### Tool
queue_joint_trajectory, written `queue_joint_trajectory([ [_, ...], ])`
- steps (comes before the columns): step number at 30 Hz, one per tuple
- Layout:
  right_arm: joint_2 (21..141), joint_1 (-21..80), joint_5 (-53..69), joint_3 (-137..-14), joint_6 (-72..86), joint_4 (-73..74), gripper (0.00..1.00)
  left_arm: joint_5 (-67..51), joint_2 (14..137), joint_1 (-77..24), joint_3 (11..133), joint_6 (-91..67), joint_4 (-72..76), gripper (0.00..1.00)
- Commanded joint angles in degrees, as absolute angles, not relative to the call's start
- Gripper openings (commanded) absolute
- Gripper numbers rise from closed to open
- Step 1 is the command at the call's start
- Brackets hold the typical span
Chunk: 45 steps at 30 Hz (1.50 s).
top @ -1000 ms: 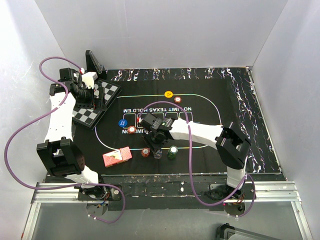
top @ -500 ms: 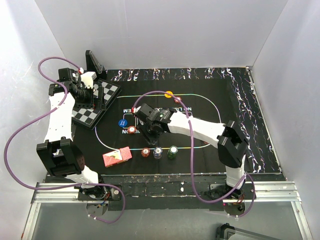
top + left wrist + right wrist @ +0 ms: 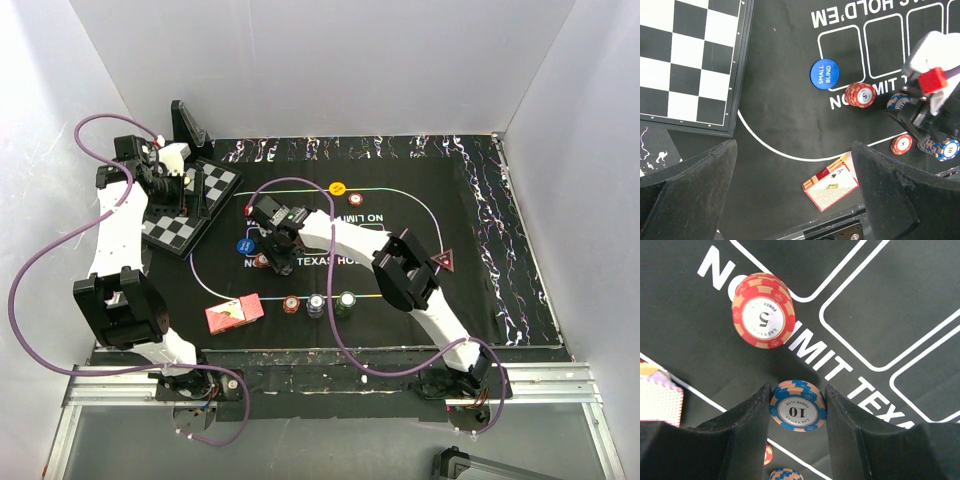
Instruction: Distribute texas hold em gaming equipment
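Blue-white poker chip (image 3: 798,411) clamped in right gripper (image 3: 797,392), left gripper (image 3: 795,150) spread wide

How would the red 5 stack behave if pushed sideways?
The red stack shows several chip edges, so a high push would probably shear or topple it. The chips look rigid and flat, so a low push should slide it across the mat. Any chip landing on edge could roll.
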State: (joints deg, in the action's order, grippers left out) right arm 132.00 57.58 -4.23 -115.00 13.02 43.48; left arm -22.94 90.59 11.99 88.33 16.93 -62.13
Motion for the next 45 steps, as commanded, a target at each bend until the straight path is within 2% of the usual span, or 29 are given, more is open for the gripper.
queue_joint_trajectory([
  [1,133.06,57.13,-2.02,-118.30,12.13,40.61,0.01,-24.35,90.70,12.66,90.79,18.02,-62.31,1.00],
  [12,134.47,56.34,-2.02,-114.96,12.30,34.80,0.01,-24.00,90.18,13.10,88.95,18.46,-62.05,1.00],
  [13,134.65,56.16,-1.93,-114.96,12.22,34.80,0.04,-23.99,90.09,13.10,88.77,18.46,-61.96,1.00],
  [19,133.95,55.90,-2.02,-113.21,12.04,34.54,0.57,-23.82,89.65,13.27,88.60,18.54,-62.14,1.00],
  [25,130.88,55.64,-3.51,-111.45,11.43,34.28,0.81,-24.35,89.12,13.18,88.07,17.84,-62.23,1.00],
  [36,116.21,55.55,-6.68,-107.77,10.63,37.53,0.87,-23.99,87.80,13.27,88.15,17.49,-62.75,1.00],
  [45,101.44,56.60,-0.44,-84.23,12.83,35.96,0.89,-25.22,88.42,13.18,88.16,15.82,-62.31,1.00],
])
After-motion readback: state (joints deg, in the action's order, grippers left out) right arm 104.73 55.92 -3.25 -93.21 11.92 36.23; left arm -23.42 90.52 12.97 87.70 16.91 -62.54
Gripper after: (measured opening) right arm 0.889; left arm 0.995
